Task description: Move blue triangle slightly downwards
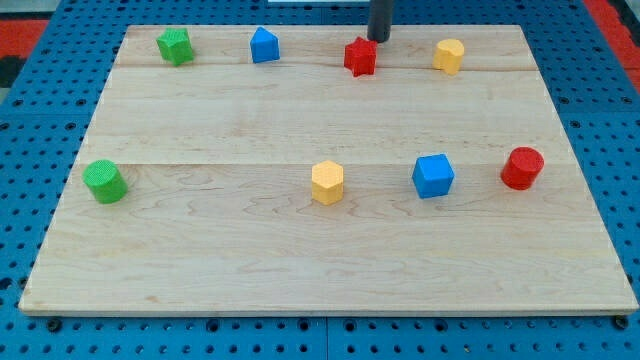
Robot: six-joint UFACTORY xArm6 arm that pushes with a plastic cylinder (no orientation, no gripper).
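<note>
The blue triangle block [264,45] stands near the view's top, left of centre, on the wooden board [300,260]. My tip [379,39] is the lower end of a dark rod coming in from the view's top edge. It sits just above and to the right of the red star block [360,56], well to the right of the blue triangle, and is apart from the triangle.
A green star block [175,46] is at the top left, a yellow heart block at the top right. Lower down are a green cylinder [104,181], a yellow hexagon [327,183], a blue cube [433,176] and a red cylinder [522,168].
</note>
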